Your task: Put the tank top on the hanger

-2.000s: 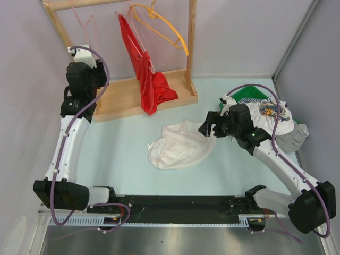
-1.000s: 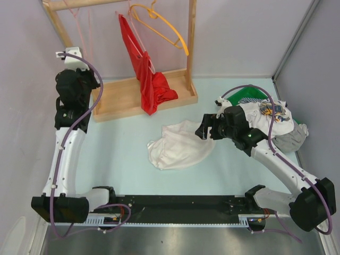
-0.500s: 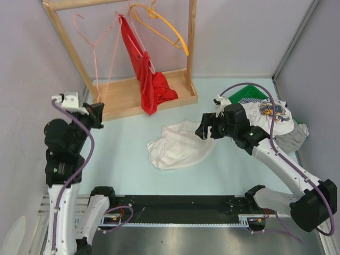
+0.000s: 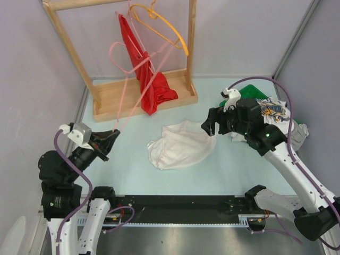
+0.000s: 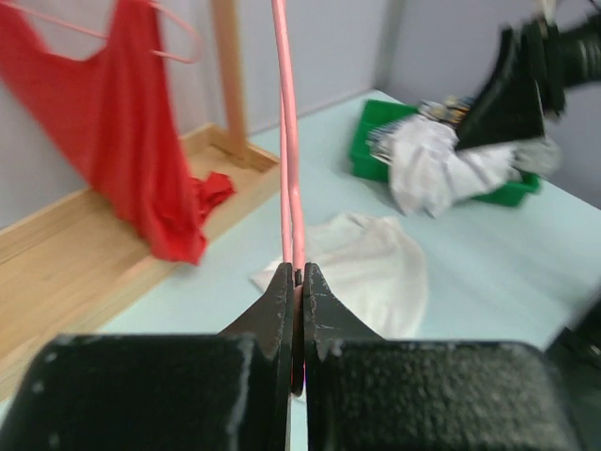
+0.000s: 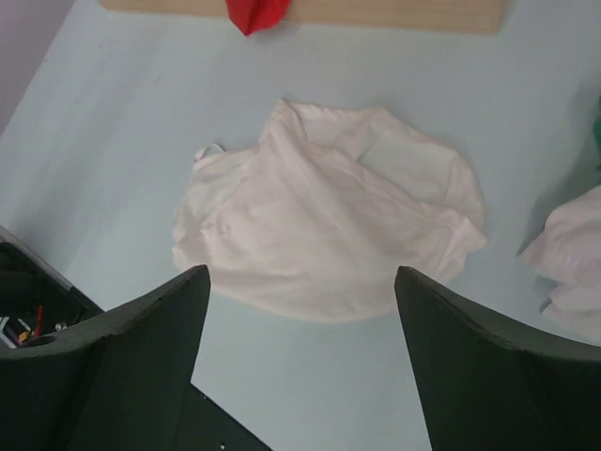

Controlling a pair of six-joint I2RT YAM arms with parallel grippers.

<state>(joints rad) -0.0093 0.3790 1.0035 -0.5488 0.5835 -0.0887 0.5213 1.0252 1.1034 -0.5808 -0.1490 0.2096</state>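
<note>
**Left gripper** (image 5: 294,272): the jaws are pressed together on the hanger (image 5: 285,113), clamping it at the point where two of its pink wires converge, with no gap visible between them. The hanger slants up and away from the gripper over the front left of the table (image 4: 122,170). It is clear of the wooden rack (image 4: 143,94), and its far arm is raised in front of the red garment (image 4: 142,64).

**Right gripper** (image 6: 300,272): the jaws are spread wide and hold nothing. The gripper is poised above the tank top (image 6: 329,225) without touching it.

**Tank top**: it lies crumpled at the table centre, between the two arms and apart from the hanger.

**Surroundings**: an orange hanger (image 4: 170,32) hangs on the rack. A green bin (image 4: 249,94) sits at the right rear, with a heap of clothes (image 4: 276,119) spilling over it.
</note>
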